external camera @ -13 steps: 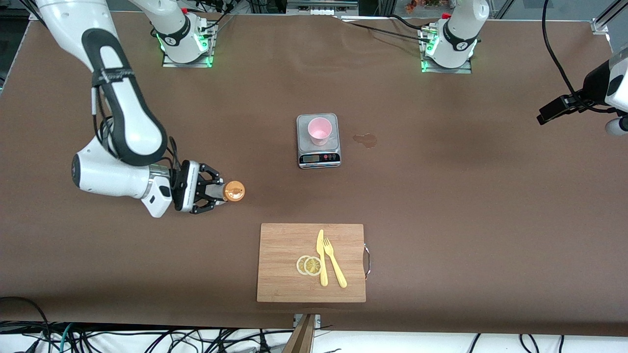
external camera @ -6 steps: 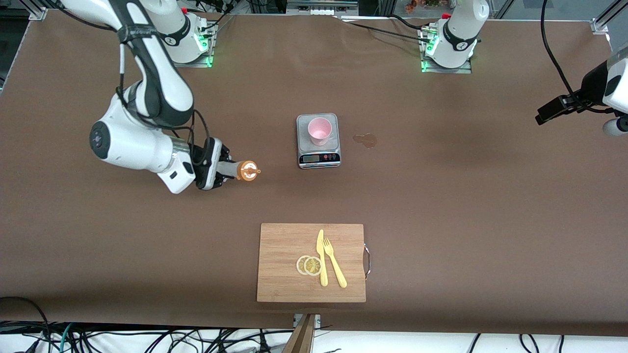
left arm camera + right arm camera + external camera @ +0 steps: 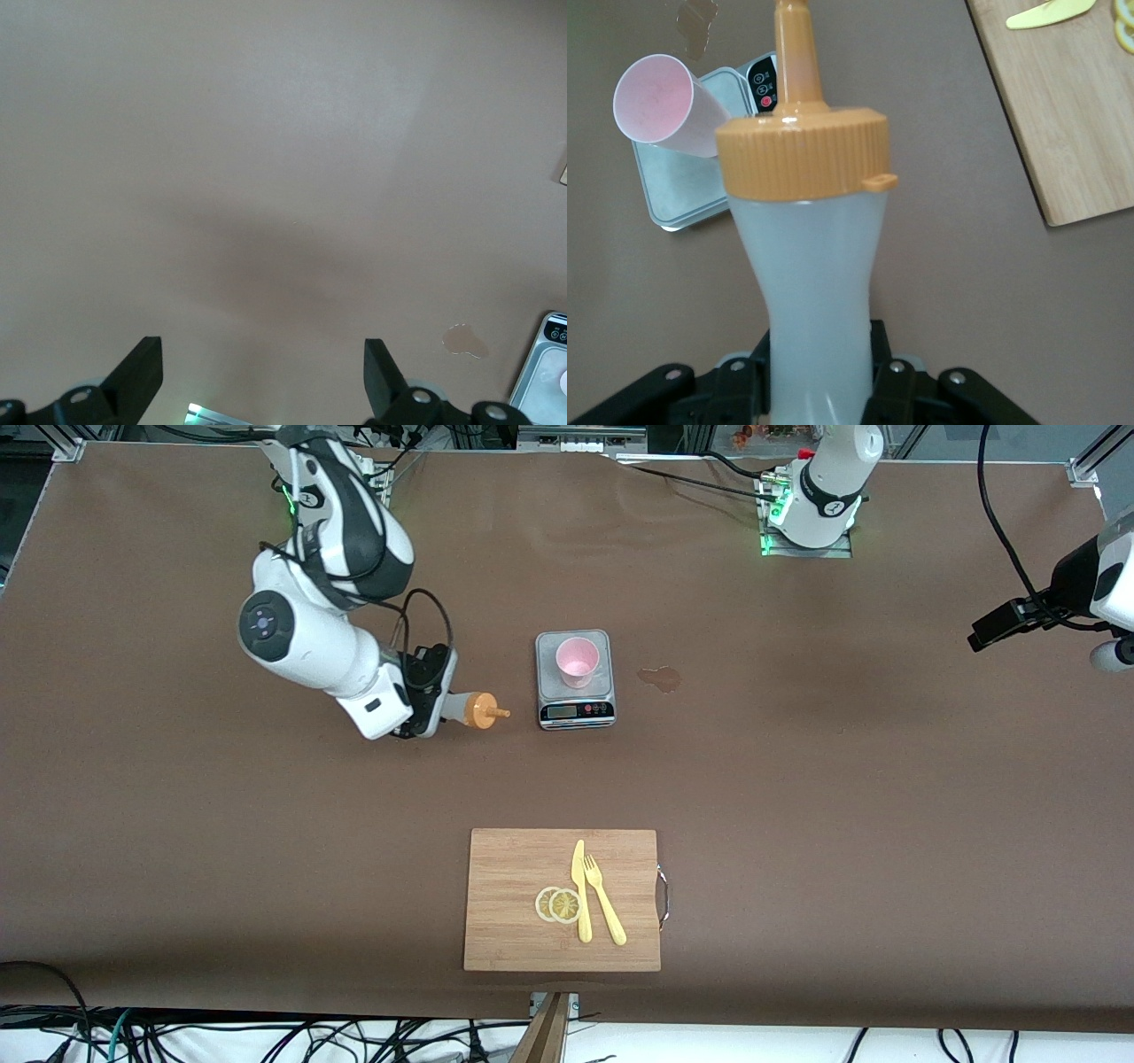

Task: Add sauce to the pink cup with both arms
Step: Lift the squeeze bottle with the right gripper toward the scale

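My right gripper (image 3: 440,707) is shut on the sauce bottle (image 3: 474,710), a whitish squeeze bottle with an orange nozzle cap. It holds the bottle tipped sideways over the table beside the scale, with the nozzle toward the scale. In the right wrist view the fingers (image 3: 886,372) clamp the bottle's body (image 3: 811,266). The pink cup (image 3: 577,662) stands upright on the scale's grey plate (image 3: 547,682) and also shows in the right wrist view (image 3: 660,104). My left gripper (image 3: 261,345) is open and empty, waiting high over the left arm's end of the table (image 3: 983,633).
A brownish stain (image 3: 660,678) lies beside the scale toward the left arm's end. A wooden cutting board (image 3: 509,921) with a yellow knife (image 3: 581,895), fork (image 3: 604,903) and lemon slices (image 3: 558,904) lies nearer to the front camera.
My right arm has carried the bottle away from the front camera and toward the scale. The nozzle now points at the scale. The left arm has not moved.
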You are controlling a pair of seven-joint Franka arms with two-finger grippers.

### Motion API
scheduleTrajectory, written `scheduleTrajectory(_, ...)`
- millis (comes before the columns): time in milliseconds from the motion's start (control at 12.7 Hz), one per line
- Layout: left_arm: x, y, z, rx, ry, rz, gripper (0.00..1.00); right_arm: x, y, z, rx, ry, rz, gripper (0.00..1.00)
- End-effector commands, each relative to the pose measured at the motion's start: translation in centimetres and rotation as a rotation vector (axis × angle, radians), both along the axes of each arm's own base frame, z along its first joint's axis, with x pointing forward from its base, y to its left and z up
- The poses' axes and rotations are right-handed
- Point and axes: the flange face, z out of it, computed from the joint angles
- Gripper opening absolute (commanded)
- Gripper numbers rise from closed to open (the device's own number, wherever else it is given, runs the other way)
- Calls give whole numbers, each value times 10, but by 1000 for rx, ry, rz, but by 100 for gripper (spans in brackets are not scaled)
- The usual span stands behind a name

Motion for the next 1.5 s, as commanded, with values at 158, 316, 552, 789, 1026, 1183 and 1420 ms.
scheduleTrajectory(158, 3, 1, 5, -23, -12, -10, 100, -24, 27, 9, -26, -23, 37, 32)
scheduleTrajectory(316, 3, 1, 5, -23, -12, -10, 100, -34, 43, 9, -94, -48, 68, 32)
scheduleTrajectory(552, 4, 1, 4, -23, -11, -10, 100, -54, 65, 4, -172, -67, 85, 32)
scheduleTrajectory(789, 4, 1, 4, -23, -11, -10, 100, -68, 77, 5, -220, -66, 148, 33)
scheduleTrajectory(1026, 4, 1, 4, -23, -11, -10, 100, -74, 73, 11, -265, -55, 194, 34)
scheduleTrajectory(1183, 4, 1, 5, -23, -12, -10, 100, -84, 81, 9, -283, -43, 223, 34)
scheduleTrajectory(1420, 4, 1, 5, -23, -12, -10, 100, -93, 88, 6, -304, -39, 256, 34)
